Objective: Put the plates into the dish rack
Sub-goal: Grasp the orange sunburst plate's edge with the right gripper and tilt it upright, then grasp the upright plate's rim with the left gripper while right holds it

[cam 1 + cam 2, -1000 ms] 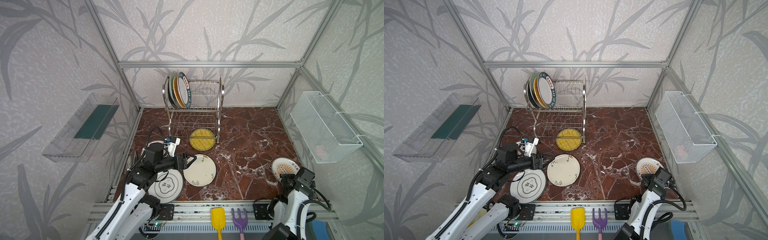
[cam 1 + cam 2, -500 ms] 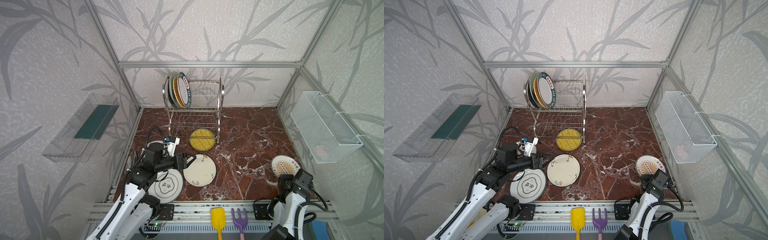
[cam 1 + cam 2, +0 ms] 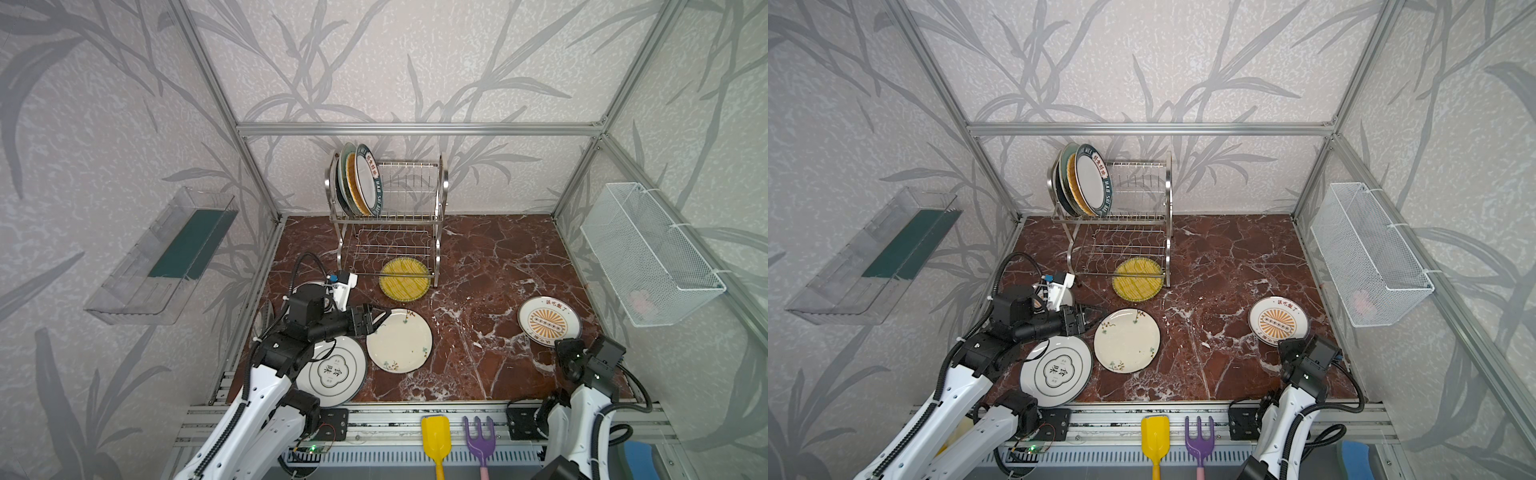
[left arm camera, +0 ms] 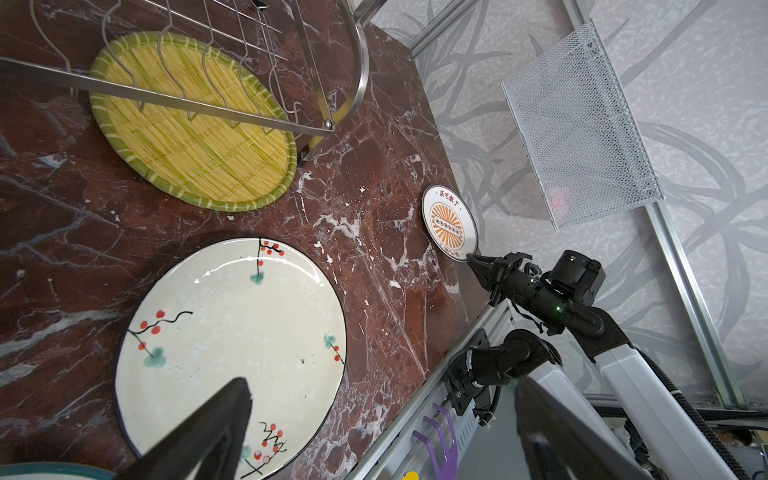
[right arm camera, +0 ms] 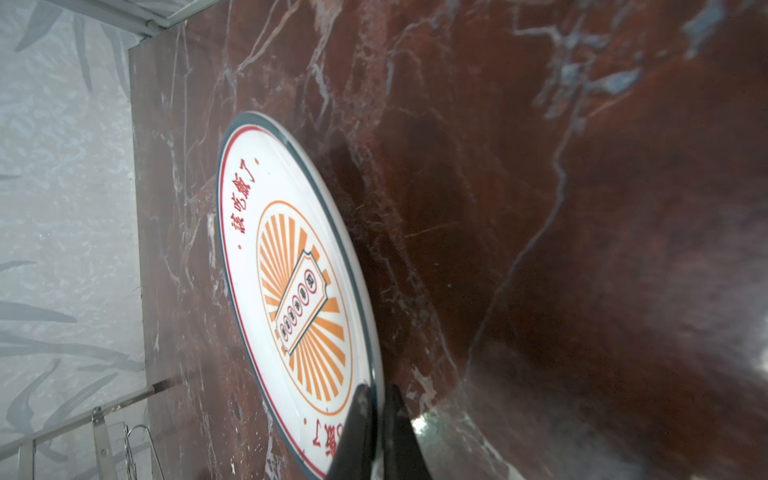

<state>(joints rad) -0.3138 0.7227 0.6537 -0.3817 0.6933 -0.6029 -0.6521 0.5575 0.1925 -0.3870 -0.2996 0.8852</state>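
Table (image 3: 498, 257): red marble, hard and slick, so a plate can skate on it if nudged.

Dish rack (image 3: 444, 187): well away from both sets of fingers, at the back of the table. Stiff steel wire. Racked plates (image 3: 361, 183) stand on edge at one end of its top tier, and the other slots are free.

Character plate (image 3: 336, 372): flat on the table, partly under the left arm, behind the left fingers.

Floral plate (image 3: 399, 347): flat, just below and ahead of the left fingers (image 4: 199, 440). These are spread wide and hold nothing.

Yellow striped plate (image 3: 404, 278): flat, beyond the left fingers, tucked partly under the rack's lower front bar.

Sunburst plate (image 5: 291, 270): in the right fingers (image 5: 359, 436), which are pinched tight on its near rim, one on top and one underneath. The rest of the plate stretches away from them. Cannot tell whether the far edge is off the table.

Handling, as a judgement: glazed ceramic, rigid, heavy for a two-finger pinch, brittle, slippery. The rim is the only place to take hold of a flat plate. A grip at one edge leaves the whole weight levering on the pinch, so it may droop or twist. Lift slowly, turn it onto its edge, and keep it from knocking the wires.
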